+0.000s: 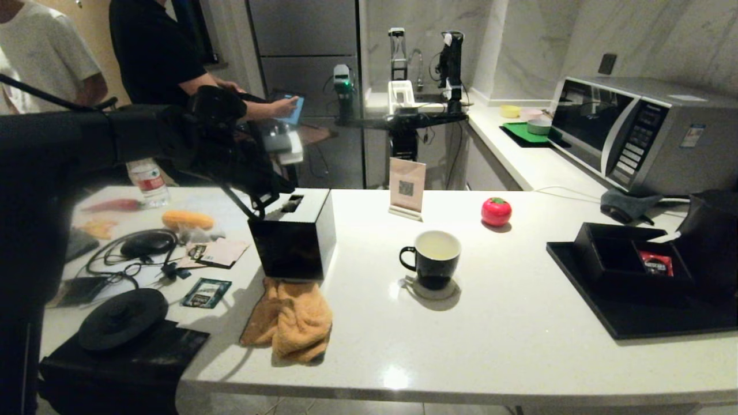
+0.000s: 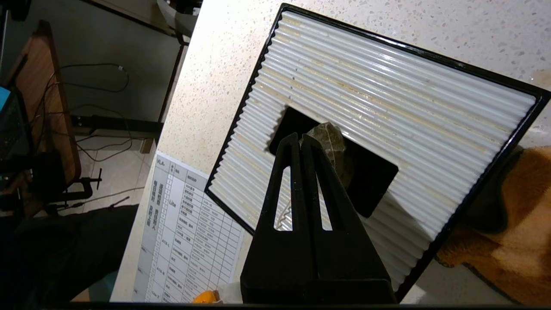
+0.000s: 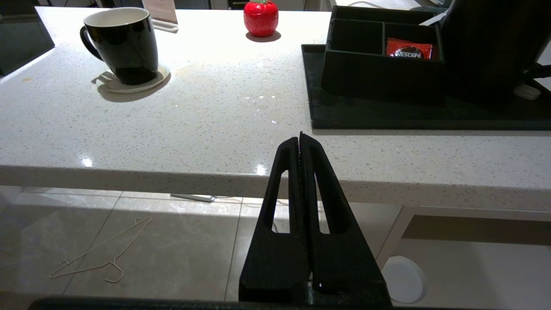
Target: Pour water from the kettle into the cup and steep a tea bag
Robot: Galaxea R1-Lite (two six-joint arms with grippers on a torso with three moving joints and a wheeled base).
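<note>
The tea bag is seen pinched at the tips of the closed left gripper, directly above the dark slot of a black box with a ribbed white top. An orange cloth lies against the box's front. The cup stands on a coaster well to the right, holding pale water. Further right, the kettle is set on a black tray beside a compartmented box holding a red sachet. The right gripper is shut on nothing, higher than the counter top.
</note>
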